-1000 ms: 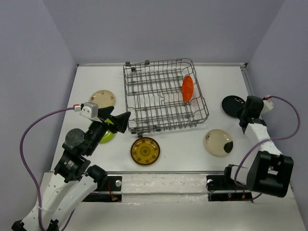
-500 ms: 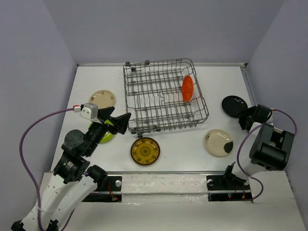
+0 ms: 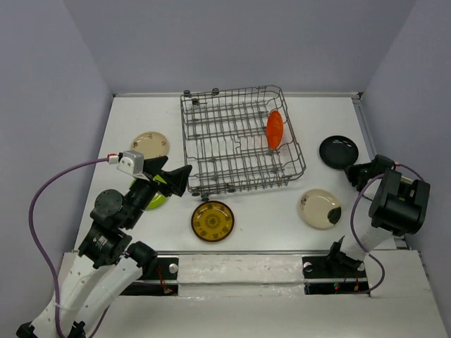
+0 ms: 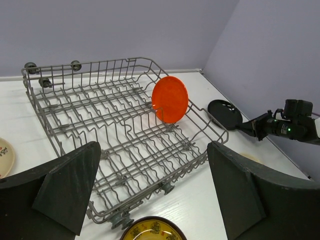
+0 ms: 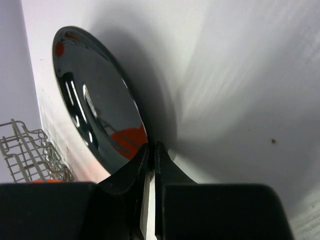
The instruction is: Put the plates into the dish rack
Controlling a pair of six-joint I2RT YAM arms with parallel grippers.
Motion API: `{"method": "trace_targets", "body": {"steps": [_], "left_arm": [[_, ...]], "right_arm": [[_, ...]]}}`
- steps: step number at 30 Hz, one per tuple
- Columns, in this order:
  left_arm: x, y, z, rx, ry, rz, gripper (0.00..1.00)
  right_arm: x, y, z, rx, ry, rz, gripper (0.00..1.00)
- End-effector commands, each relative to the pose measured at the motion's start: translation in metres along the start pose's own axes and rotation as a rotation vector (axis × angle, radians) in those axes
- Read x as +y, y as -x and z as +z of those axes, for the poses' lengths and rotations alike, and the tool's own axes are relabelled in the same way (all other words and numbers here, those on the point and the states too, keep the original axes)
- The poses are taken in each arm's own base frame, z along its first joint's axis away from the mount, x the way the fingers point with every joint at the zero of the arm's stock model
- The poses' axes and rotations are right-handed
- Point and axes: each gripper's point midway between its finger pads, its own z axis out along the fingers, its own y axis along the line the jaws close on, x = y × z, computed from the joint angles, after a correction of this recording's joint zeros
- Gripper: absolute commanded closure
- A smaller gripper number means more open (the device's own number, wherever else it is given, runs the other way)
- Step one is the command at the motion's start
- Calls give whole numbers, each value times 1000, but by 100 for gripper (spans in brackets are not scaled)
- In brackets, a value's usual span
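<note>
Right end effector (image 3: 356, 172), over the glossy black plate (image 3: 338, 151) a second ago, now pinches its lower-right rim near the tabletop's (image 3: 246, 218) right edge, with bare surface toward the dish rack (image 3: 211, 141). An orange plate (image 3: 275, 129) stands upright inside. Left end effector (image 3: 169, 174) hangs spread, centre left.

Six plates (image 3: 275, 129), one dish rack (image 3: 225, 141)
</note>
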Motion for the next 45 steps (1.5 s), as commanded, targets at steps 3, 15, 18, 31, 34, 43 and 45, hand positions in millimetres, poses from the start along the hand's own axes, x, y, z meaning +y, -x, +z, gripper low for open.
{"method": "trace_targets", "body": {"steps": [3,15,18,31,34,43,45], "left_arm": [[-3,5,4,-19,-16,10,1],[-2,-5,13,28,-18,5,1],[1,-6,15,31,-4,3,1],[20,-10,14,43,98,8,1],[20,-9,14,41,99,6,1],[18,-9,13,40,88,5,1],[18,-9,13,40,88,4,1]], "right_arm": [[54,39,-42,-172,138,-84,93],[268,-13,-168,-477,179,-793,93],[294,-55,-172,-499,92,-960,93],[320,-185,-134,-494,-143,-1339,93],[310,-198,-119,-460,-165,-1373,93],[274,-230,-89,-358,-219,-1399,93],[267,-235,-83,-343,-231,-1407,93]]}}
